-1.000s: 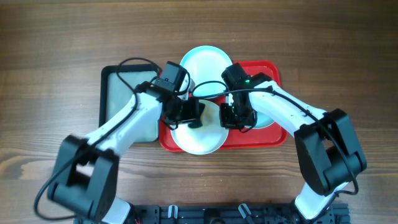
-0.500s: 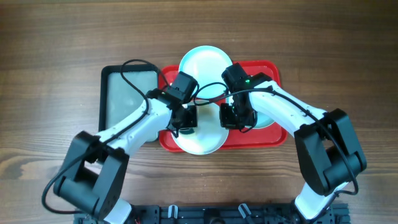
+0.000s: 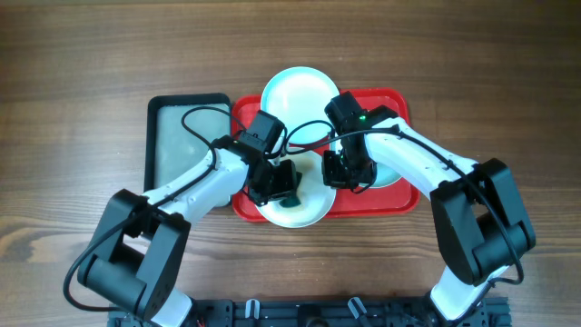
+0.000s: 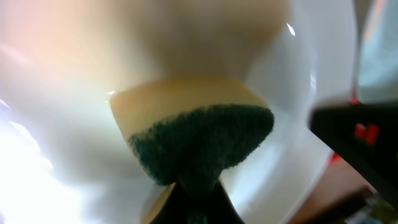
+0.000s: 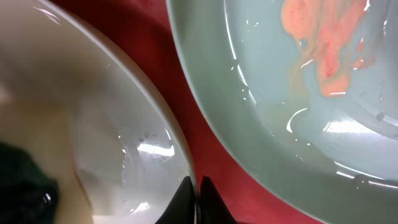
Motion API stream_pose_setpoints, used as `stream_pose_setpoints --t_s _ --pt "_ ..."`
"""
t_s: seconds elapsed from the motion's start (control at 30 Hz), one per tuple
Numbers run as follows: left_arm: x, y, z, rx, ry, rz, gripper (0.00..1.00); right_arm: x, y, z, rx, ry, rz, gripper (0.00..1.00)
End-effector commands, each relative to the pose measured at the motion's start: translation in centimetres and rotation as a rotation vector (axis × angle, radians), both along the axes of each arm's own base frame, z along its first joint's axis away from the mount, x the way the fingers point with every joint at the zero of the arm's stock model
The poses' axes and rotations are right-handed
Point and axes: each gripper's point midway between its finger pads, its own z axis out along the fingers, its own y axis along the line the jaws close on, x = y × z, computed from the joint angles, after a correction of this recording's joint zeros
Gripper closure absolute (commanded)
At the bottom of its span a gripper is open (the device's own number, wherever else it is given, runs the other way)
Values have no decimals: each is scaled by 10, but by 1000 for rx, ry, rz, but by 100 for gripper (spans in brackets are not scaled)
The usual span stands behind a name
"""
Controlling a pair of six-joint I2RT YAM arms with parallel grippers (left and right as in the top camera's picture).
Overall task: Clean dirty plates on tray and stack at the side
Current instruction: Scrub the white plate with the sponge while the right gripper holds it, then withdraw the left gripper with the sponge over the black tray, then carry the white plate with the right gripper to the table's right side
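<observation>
The white plate [image 3: 307, 211] lies at the front of the red tray [image 3: 386, 207]. My left gripper [image 3: 282, 185] is shut on a yellow sponge with a dark green scouring side [image 4: 199, 134] and presses it onto the white plate [image 4: 62, 99]. My right gripper [image 3: 339, 174] is shut on the white plate's right rim [image 5: 180, 155], its jaws [image 5: 196, 186] pinching the edge. One turquoise plate [image 3: 295, 89] sits at the tray's far edge. The other turquoise plate [image 3: 393, 171] lies on the tray's right, with a pink-orange smear [image 5: 323, 50] on it.
A smaller black-rimmed tray with a grey-green inside [image 3: 177, 136] sits against the red tray's left side. Bare wooden table [image 3: 508, 82] surrounds both trays. The red tray floor [image 5: 186, 81] shows between the white and turquoise plates.
My left gripper has moved the sponge from the white plate's left rim toward its middle and front. The right gripper has stayed on the plate's rim.
</observation>
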Motion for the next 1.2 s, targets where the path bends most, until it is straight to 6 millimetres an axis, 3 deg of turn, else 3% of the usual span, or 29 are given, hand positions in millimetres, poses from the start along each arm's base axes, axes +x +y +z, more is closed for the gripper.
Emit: stream_pose_setpoints --t_s 0.0,0.03,0.1,0.13,0.17,0.2,0.3,0.33,0.5,0.6,0.73,0.8,0.97,1.17 --pt "13 -9 48 -157 -63 -3 96 -2 2 -2 5 9 5 95" --pt "21 -3 64 -167 -105 20 96 -2 2 -2 5 10 5 95" --pt "43 35 92 -89 -223 127 96 -3 2 -2 4 11 5 94" --pt "50 60 100 -22 -272 191 96 -3 2 -2 4 11 5 94" --pt "58 98 107 81 -325 288 96 -3 2 -2 4 11 5 88" --pt "63 157 116 218 -365 442 96 -3 2 -3 4 11 3 86" --pt "64 213 116 278 -341 610 96 -7 0 -10 1 17 1 86" --pt "64 227 116 266 -329 658 96 -7 0 -10 2 16 1 92" --pt "58 258 114 320 -325 681 96 -11 1 1 9 50 3 96" --pt "46 277 109 419 -291 708 96 1 7 35 12 38 47 96" --pt "39 280 106 449 -266 708 96 18 16 83 42 -22 74 96" --pt "39 280 106 448 -265 708 96 42 27 106 79 -121 78 96" --pt "40 270 105 414 -273 641 96 121 52 130 99 -484 -6 96" --pt "34 252 99 401 -244 580 96 137 110 154 81 -752 56 96"
